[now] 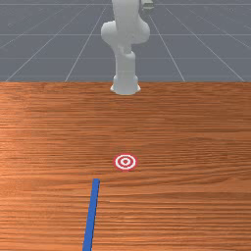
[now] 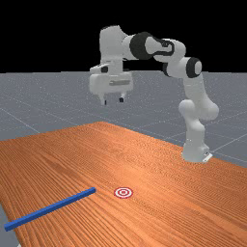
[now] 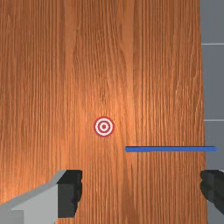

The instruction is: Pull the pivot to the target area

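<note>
My gripper hangs high above the table in the far view, pointing down and open. Its two fingers stand wide apart in the wrist view, where the gripper has nothing between them. The pivot seems to be the long, thin blue bar, lying flat well below the hand and untouched. The same bar pokes past the table's edge at one end. Its other end lies near the round red-and-white target, a short gap away. That target is flat on the wood and uncovered.
The wooden table carries the arm's base at the far view's right. Beyond the edge that the bar crosses lies grey floor. Open air separates the hand from the tabletop.
</note>
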Controlling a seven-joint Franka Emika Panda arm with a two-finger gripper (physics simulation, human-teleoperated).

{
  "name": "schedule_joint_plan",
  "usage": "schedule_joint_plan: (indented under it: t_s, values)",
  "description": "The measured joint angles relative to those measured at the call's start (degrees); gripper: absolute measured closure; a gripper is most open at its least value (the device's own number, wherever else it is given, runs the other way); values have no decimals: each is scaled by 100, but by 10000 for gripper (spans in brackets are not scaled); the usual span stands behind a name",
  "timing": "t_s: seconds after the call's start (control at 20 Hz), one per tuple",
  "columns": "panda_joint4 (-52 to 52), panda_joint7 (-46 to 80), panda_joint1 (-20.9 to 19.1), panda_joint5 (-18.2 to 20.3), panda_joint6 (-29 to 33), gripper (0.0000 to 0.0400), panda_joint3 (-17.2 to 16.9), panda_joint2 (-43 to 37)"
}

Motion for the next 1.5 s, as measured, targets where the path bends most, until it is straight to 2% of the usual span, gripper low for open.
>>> schedule_joint_plan:
  t_s: [0.05, 0.1, 0.55, 0.65, 0.7, 0.95, 1.0, 1.15, 1.2, 1.25, 1.5]
  values:
    - [-8, -7, -10, 22, 6, 0, 3, -2]
    - [19, 14, 76, -270, 4, 0, -47, 9]
    - [6, 20, 75, -269, -3, 0, -48, 61]
    - [-163, -63, 68, -274, 151, 0, -38, -15]
    - [12, 6, 74, -270, -19, 0, -46, 85]
    - [-246, 50, 109, -374, 210, 0, -67, -22]
    - [-411, 23, 81, -288, 385, 0, -50, -105]
    - [-248, 189, 92, -276, 219, 0, -73, -19]
    - [-252, -19, 29, -139, 221, 0, -27, -19]
    - [-589, 32, 68, -275, 580, 0, -55, -203]
    - [-286, -102, 54, -279, 263, 0, -42, -70]
